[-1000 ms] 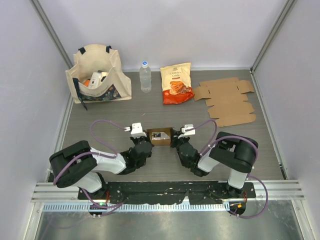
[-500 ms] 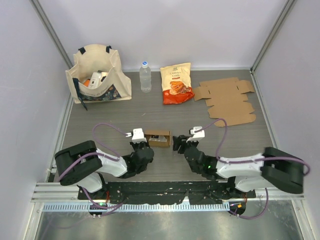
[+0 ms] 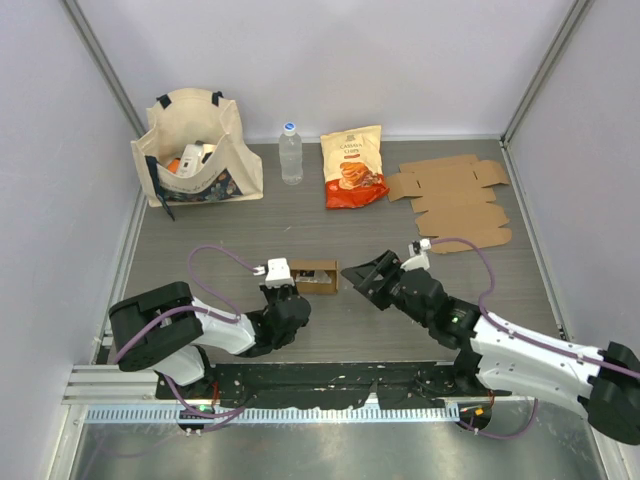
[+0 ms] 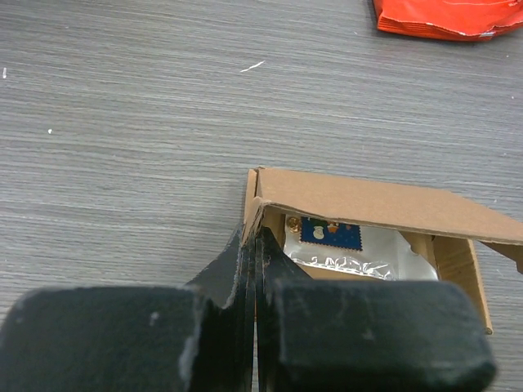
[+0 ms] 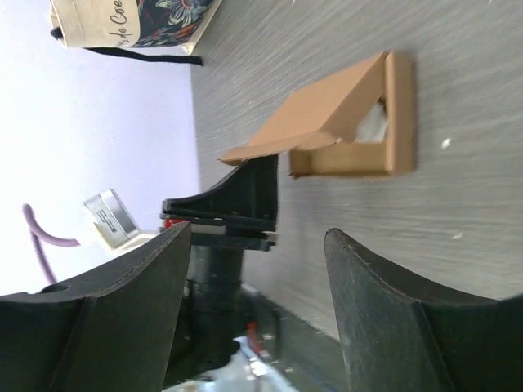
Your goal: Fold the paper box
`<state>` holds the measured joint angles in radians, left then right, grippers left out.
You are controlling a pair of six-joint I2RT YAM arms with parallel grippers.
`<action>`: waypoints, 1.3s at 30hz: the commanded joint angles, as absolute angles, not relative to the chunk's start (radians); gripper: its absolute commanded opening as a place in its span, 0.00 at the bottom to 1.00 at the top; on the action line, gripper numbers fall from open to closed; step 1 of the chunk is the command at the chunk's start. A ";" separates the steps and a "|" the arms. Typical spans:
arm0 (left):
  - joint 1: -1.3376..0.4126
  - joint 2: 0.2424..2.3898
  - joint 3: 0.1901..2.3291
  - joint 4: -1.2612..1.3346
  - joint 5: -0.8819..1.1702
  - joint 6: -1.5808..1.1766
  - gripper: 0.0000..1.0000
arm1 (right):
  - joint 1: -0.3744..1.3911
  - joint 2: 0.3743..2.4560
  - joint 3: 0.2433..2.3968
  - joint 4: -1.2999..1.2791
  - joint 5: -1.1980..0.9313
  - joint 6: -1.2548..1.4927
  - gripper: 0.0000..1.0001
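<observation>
Your paper box lay open, a foil packet inside. Your left jaws clenched its wall; the right jaws stood wide, apart from it.

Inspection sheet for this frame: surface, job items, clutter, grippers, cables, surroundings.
Surface: grey wood-grain table, few pale specks.
Job's things: paper box near centre, lid flap raised, foil packet inside; flat cardboard blank far right.
Clutter: tote bag, water bottle, snack bag along the far edge.
Grippers: left gripper shut on the box's left wall; right gripper open, apart from the box.
Cables: purple cable loops off each wrist, none seen snagged.
Surroundings: pale walls, metal frame posts, rail at near edge.
</observation>
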<state>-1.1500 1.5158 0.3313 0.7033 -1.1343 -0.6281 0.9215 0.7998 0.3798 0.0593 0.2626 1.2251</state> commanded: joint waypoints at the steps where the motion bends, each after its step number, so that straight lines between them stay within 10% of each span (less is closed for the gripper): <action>1: -1.155 1.535 0.363 0.658 -1.193 -0.630 0.00 | 0.928 0.949 0.434 0.248 0.190 1.604 0.70; 18: -1.175 1.562 0.383 0.664 -1.197 -0.661 0.00 | 0.928 1.374 0.629 0.273 0.288 1.847 0.55; 22: -1.180 1.551 0.370 0.679 -1.158 -0.641 0.00 | 0.927 1.437 0.643 0.322 0.287 1.868 0.34; 31: -1.206 1.226 0.256 0.510 -0.933 -0.695 0.76 | 0.927 1.488 0.598 0.371 0.298 1.891 0.13; 39: -1.203 0.553 0.408 -0.217 -0.526 -0.761 0.61 | 0.927 1.512 0.523 0.468 0.267 1.830 0.20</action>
<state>-1.2064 0.7490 0.3111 0.1280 -0.7189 -0.7120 0.9276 1.5005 0.5617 0.3840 0.2623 1.8637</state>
